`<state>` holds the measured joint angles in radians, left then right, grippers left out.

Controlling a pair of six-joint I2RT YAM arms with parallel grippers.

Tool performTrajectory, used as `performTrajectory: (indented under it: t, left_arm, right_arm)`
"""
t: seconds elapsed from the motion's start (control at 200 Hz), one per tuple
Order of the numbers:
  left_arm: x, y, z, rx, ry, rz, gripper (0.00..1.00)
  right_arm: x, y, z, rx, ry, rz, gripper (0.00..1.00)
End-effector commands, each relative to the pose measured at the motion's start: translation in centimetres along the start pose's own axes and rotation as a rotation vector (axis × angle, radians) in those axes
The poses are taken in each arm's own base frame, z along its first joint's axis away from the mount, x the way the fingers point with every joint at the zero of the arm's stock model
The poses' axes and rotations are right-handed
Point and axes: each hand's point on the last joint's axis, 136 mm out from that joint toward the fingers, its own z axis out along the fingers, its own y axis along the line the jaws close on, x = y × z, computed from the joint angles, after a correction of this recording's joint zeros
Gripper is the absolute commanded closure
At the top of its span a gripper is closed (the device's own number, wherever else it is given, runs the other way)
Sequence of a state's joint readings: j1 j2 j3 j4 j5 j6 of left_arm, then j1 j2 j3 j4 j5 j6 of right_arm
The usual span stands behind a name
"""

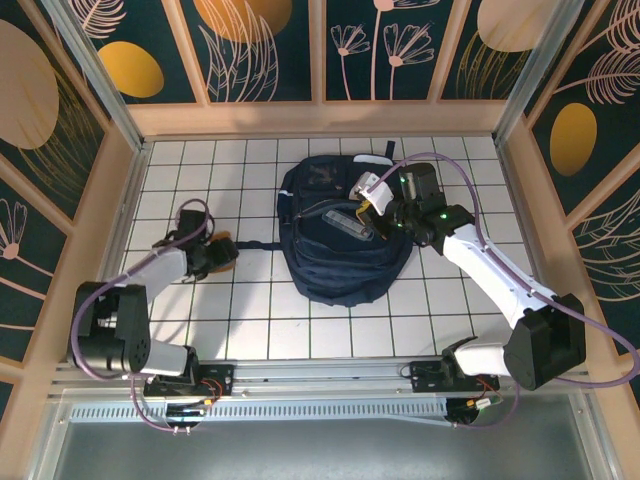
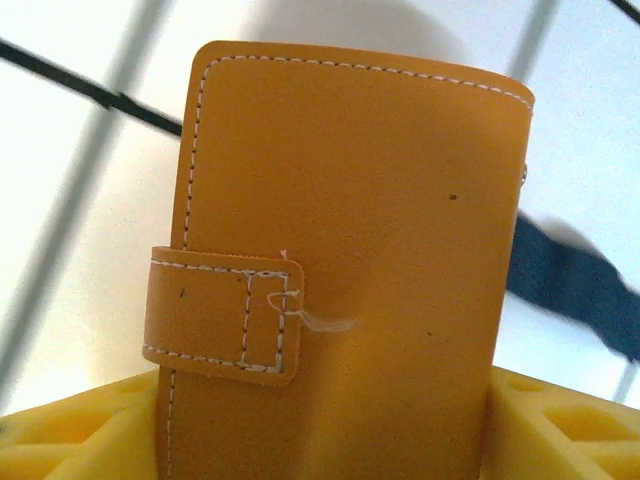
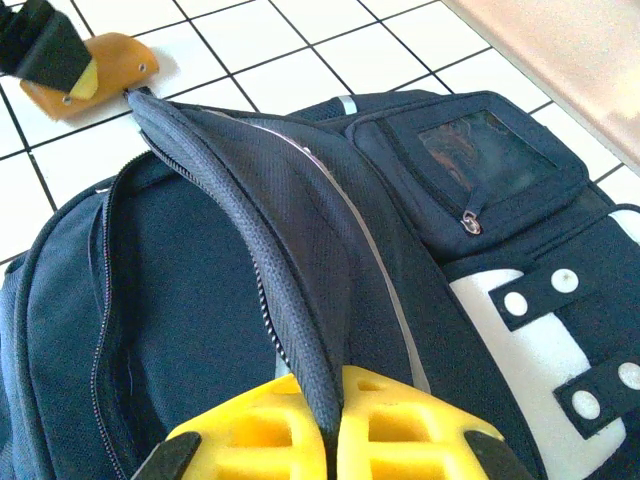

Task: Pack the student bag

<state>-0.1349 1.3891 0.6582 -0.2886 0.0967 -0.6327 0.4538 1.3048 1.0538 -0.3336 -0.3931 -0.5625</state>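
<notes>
1. My left tool (image 1: 210,255) sits low over the white tiled desk (image 1: 250,310), on the left side and apart from the bag.
2. In the left wrist view its yellow pads (image 2: 60,430) flank an orange wallet (image 2: 340,270), one pad against each long edge. The jaws stand partly spread, closed in on the wallet's width, and pinch it.
3. The wallet has white stitching and a short strap tab across its left edge (the tab faces my camera). I cannot tell whether it is lifted or rests on the tiles.
4. A blurred dark-blue strap (image 2: 570,290) shows behind the wallet's right edge.
5. My right tool (image 1: 385,205) reaches to the bag's upper right part in the top view.
6. In the right wrist view its two yellow fingertips (image 3: 400,430) are pressed together on a zipper-edged fabric rim (image 3: 290,250) of the bag, which they pinch. The rim stands up as a ridge running away from the tool (image 3: 332,425).
7. To the left of that ridge the main compartment gapes, dark inside.
8. The student bag (image 1: 340,240) lies flat in the middle of the desk, its front upward. Its front pocket (image 3: 480,160) and grey patch (image 3: 520,340) lie right of the ridge.
9. From the right wrist the orange wallet (image 3: 90,65) appears beyond the far end of the ridge, just beside the bag, with the left tool's dark finger on it.
</notes>
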Motion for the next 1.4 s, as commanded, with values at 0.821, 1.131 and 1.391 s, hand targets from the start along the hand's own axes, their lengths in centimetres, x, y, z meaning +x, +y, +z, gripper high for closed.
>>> performTrajectory:
  t: [0.821,1.131,1.391]
  left_arm:
    - [15.4,-23.1,-16.0,0.694,-0.028,0.914,0.40]
    - [13.9,-26.7,-13.0,0.592,-0.215,1.405,0.32]
    - [9.3,-31.2,-9.3,0.537,-0.345,1.512,0.33]
  right_arm:
    - [-3.2,-1.9,-0.7,0.009,-0.093,-0.018,1.00]
    - [-2.6,-0.7,-1.0,-0.034,-0.092,-0.044,1.00]
    - [-1.7,0.2,-1.4,-0.052,-0.079,-0.051,1.00]
